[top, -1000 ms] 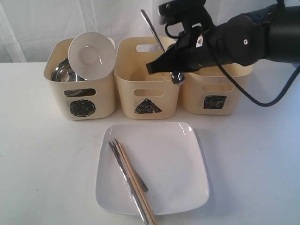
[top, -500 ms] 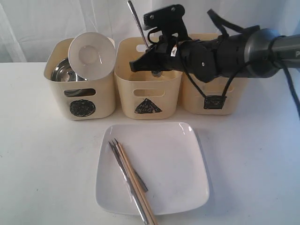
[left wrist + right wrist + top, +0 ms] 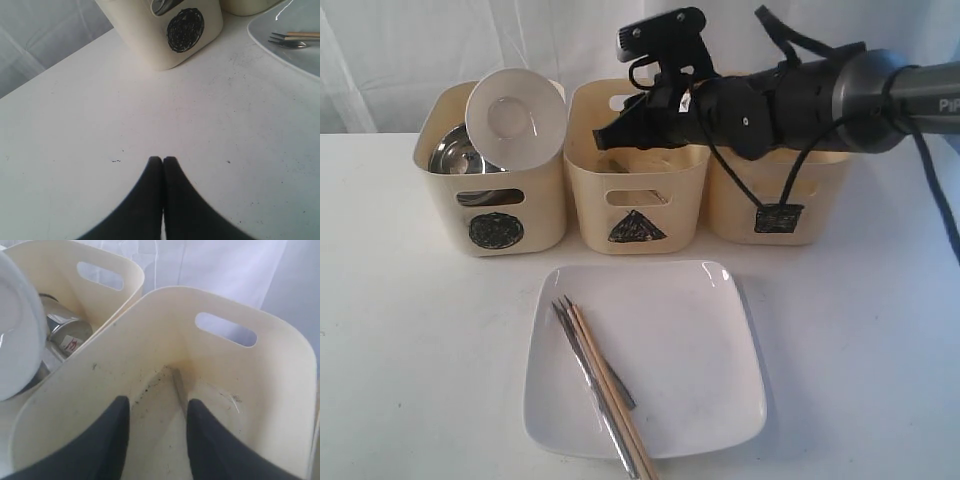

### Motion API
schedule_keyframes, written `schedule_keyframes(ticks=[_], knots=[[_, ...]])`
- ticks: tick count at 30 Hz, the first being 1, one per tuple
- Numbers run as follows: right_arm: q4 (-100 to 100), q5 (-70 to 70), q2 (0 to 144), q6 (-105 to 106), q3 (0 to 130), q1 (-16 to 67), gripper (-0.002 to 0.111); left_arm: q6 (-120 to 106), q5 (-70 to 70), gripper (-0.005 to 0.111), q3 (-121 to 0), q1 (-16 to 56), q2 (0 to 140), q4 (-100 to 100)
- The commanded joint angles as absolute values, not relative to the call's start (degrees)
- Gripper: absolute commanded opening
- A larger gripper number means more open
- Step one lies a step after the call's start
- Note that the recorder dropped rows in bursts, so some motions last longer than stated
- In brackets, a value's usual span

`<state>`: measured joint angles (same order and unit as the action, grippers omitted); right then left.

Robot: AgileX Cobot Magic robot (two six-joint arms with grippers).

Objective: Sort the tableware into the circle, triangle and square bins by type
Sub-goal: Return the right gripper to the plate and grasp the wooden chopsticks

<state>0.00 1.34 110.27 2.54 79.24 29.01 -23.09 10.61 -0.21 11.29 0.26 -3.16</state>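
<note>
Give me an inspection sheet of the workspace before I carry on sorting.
Surface: white table, a few small dark specks.
Job's things: circle bin holds white bowl and steel bowl; triangle bin holds a slim utensil; square bin contents hidden; plate carries chopsticks and fork.
Clutter: nothing seen.
End effectors: left end effector shut over bare table; right end effector open above triangle bin.
Cables: black cable hangs across square bin front.
Surroundings: white curtain behind.

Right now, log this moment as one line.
right tool: open, empty, over triangle bin | left tool: shut, above table | white plate: chopsticks and fork on it, unsorted
</note>
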Motion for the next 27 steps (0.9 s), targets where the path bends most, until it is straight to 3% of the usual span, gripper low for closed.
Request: schedule_keyframes(ticks=[1, 10, 15, 23, 27], knots=[[0.00, -9.02, 104.15, 3.03, 79.56, 28.51, 0.026, -22.95, 10.50, 0.000, 0.00, 11.53, 0.00, -3.34], [1.32, -42.37, 94.84, 8.25, 79.31, 28.51, 0.000, -22.95, 10.50, 0.000, 0.00, 11.53, 0.00, -3.34], [10.74, -55.00, 95.08, 13.53, 78.82, 28.63, 0.000, -22.95, 10.50, 0.000, 0.00, 11.53, 0.00, -3.34], [31.94, -59.32, 96.96, 31.70, 75.02, 28.63, 0.001, -22.95, 10.50, 0.000, 0.00, 11.53, 0.00, -3.34], [32.35, -60.27, 99.59, 31.70, 73.69, 28.63, 0.012, -22.95, 10.50, 0.000, 0.00, 11.53, 0.00, -3.34]])
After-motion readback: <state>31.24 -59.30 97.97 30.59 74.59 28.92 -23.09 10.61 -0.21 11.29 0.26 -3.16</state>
